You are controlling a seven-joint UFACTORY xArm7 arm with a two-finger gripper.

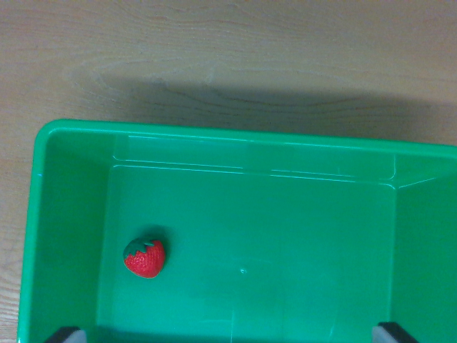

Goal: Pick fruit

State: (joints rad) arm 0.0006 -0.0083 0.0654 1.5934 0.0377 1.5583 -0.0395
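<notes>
A small red strawberry with a green leafy cap (145, 258) lies on the floor of a bright green plastic bin (71, 136), near its left wall. The bin rests on a pale wooden table (214, 50). Only two dark fingertips (66, 334) of the gripper (230, 334) show at the bottom edge, spread wide apart and holding nothing.

A small red strawberry (145, 258) with a green leafy top lies on the flat floor of a big green plastic bin (71, 186). It rests on its side, with the leafy top pointing up and to the wrist view's left. It sits in the left part of the bin, near the left wall but not touching it. A small dark shadow lies just beside its top.
</notes>
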